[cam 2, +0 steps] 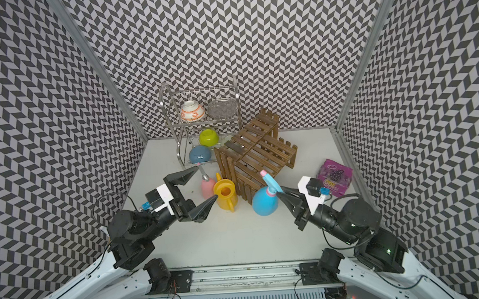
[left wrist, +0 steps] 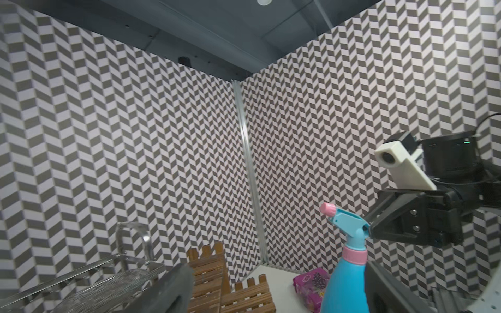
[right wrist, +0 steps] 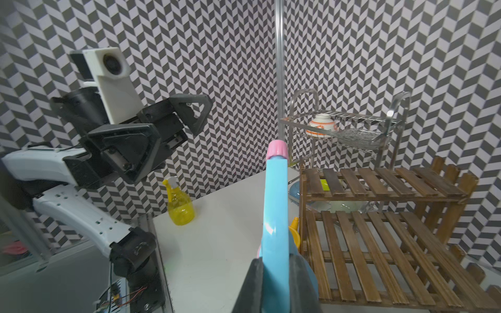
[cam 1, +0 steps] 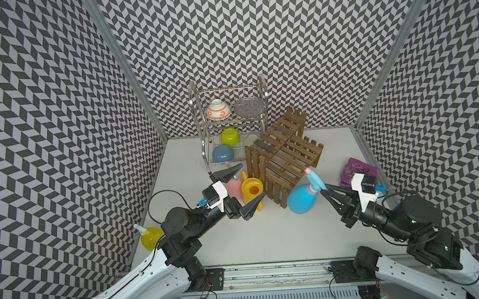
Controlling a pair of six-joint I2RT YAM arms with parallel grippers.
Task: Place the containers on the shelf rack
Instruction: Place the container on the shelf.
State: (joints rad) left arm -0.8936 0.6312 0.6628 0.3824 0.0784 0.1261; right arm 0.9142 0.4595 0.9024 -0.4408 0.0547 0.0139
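White desk (cam 1: pixel 266 239), chevron walls (cam 1: pixel 254 41). My right fingers (cam 1: pixel 333 194) clamp the blue plastic spray bottle (cam 1: pixel 302 200) by its head, beside the brown slatted wooden rack (cam 1: pixel 284 158). My left fingers (cam 1: pixel 253 206) gape wide, empty.

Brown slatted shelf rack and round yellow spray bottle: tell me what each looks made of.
The brown slatted shelf rack looks like stained wood, matt: grain streaks run along the slats. The round yellow spray bottle looks like glossy translucent plastic: light shows through.

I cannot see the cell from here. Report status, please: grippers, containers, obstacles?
Left gripper open, empty. Right gripper shut on blue spray bottle head. Shelf rack holds no container. Nothing between them.
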